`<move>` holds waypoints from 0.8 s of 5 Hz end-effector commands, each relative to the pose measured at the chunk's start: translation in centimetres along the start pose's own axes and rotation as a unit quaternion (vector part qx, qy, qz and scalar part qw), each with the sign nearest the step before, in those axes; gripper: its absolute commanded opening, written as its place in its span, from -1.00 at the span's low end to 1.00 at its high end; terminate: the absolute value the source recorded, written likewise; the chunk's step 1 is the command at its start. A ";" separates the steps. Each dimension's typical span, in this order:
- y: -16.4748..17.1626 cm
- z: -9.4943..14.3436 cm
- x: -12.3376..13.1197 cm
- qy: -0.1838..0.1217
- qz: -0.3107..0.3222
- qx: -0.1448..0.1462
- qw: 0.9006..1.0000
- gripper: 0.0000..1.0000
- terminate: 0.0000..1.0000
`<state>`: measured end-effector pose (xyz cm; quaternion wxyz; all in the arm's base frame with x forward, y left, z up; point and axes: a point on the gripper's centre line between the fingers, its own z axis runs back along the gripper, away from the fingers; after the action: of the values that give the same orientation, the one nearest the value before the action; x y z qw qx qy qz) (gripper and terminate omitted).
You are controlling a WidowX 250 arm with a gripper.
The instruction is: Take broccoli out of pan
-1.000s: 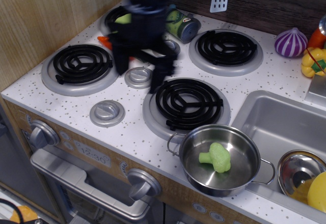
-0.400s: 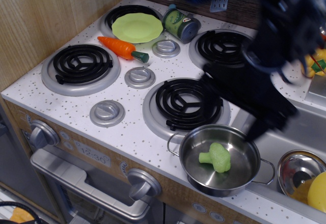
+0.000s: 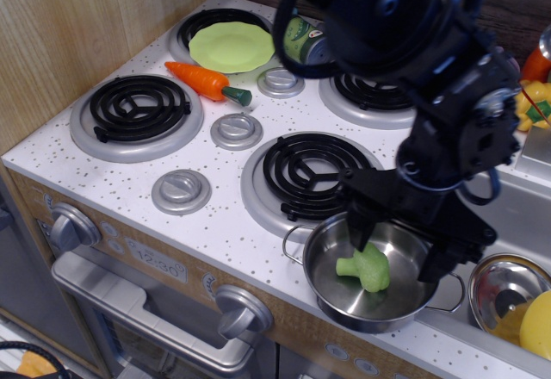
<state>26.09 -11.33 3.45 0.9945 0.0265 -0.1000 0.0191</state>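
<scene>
The light-green broccoli (image 3: 366, 266) lies on its side inside the shiny steel pan (image 3: 344, 297) at the front edge of the toy stove. My black gripper (image 3: 398, 251) hangs over the pan with its jaws open. One finger (image 3: 359, 225) is just behind the broccoli at the pan's back rim. The other finger (image 3: 437, 260) is at the pan's right side. The fingers straddle the broccoli without closing on it. The arm covers the back right burner.
Lime-green plate (image 3: 231, 46) on the back left burner, orange carrot (image 3: 203, 81) beside it, green can (image 3: 301, 36) behind. Sink (image 3: 508, 224) to the right holds a small steel bowl (image 3: 504, 288) with a yellow item (image 3: 535, 324). Front middle burner (image 3: 303, 169) lies behind the pan.
The arm swept from the back left of the stove to the right and came down. The open gripper now sits over the pan around the broccoli. Broccoli and pan have not moved.
</scene>
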 end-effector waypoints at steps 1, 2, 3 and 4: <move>0.8 -0.4 0.0 -0.011 0.003 -0.006 1.000 1.00 -1.00; 1.0 -1.0 -0.3 -0.017 0.009 -0.011 1.000 1.00 -1.00; 1.0 -1.8 -0.2 -0.022 0.025 -0.024 0.999 1.00 -1.00; 1.1 -2.3 -0.2 -0.023 0.036 -0.036 0.998 1.00 -1.00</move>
<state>25.84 -10.06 0.30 0.9925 -0.0061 -0.1092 0.0543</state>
